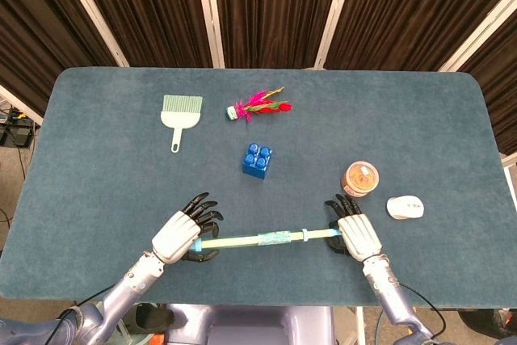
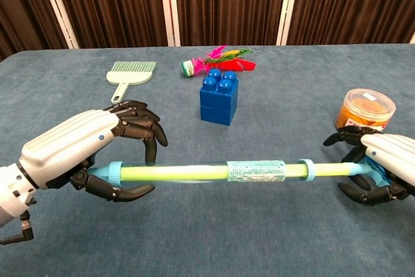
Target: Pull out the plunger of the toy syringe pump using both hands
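The toy syringe pump (image 1: 266, 239) (image 2: 220, 172) lies level just above the table near its front edge. It is a clear tube with a yellow-green core, a printed label and light-blue collars. My left hand (image 1: 178, 236) (image 2: 78, 150) grips the tube's left end, fingers curled over it and thumb under it. My right hand (image 1: 358, 234) (image 2: 382, 167) holds the blue plunger handle at the right end, fingers curled around it. A short piece of the plunger rod (image 2: 327, 169) shows between the right collar and that hand.
A blue building block (image 1: 258, 159) stands behind the syringe's middle. An orange-filled jar (image 1: 360, 178) sits close behind my right hand, and a white mouse to the right of that hand. A green hand brush (image 1: 181, 111) and a pink feather toy (image 1: 260, 106) lie further back.
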You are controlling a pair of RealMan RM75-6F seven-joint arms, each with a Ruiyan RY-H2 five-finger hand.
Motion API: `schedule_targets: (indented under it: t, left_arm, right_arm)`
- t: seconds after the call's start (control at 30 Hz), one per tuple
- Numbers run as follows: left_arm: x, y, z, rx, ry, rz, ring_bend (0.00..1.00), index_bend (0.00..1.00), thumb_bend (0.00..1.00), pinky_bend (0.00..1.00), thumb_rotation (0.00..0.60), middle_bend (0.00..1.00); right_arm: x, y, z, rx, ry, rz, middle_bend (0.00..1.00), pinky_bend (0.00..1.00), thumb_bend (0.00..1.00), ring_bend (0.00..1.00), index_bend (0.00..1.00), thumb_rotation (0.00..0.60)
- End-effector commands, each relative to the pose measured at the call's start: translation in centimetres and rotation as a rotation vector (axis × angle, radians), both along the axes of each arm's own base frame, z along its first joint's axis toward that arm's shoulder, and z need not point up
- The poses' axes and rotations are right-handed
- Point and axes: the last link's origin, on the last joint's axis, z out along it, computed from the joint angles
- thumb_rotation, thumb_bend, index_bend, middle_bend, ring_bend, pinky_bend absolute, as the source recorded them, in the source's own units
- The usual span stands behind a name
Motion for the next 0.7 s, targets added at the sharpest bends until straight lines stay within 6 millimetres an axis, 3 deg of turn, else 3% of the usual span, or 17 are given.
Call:
schedule_targets:
  t: [0.03,0.7]
  left_arm:
    - [0.1,-0.3,0.4,0.007,-0.009,-0.012,0.14,0.71,0.43,0.06,0.6,0.31]
    - [0.2,-1.6,2.9,0.017,-0.052,-0.059,0.14,0.71,0.43,0.06,0.6,0.31]
  right_arm:
    - [-0.3,-0.1,0.4,-0.006,0.006,-0.004,0.2,0.0,0.46,0.0,0.84,0.6]
    - [-1.6,-1.5,3.6,-0.085,0.061,-0.026,0.24,0.0,0.57,0.02,0.93,0.6]
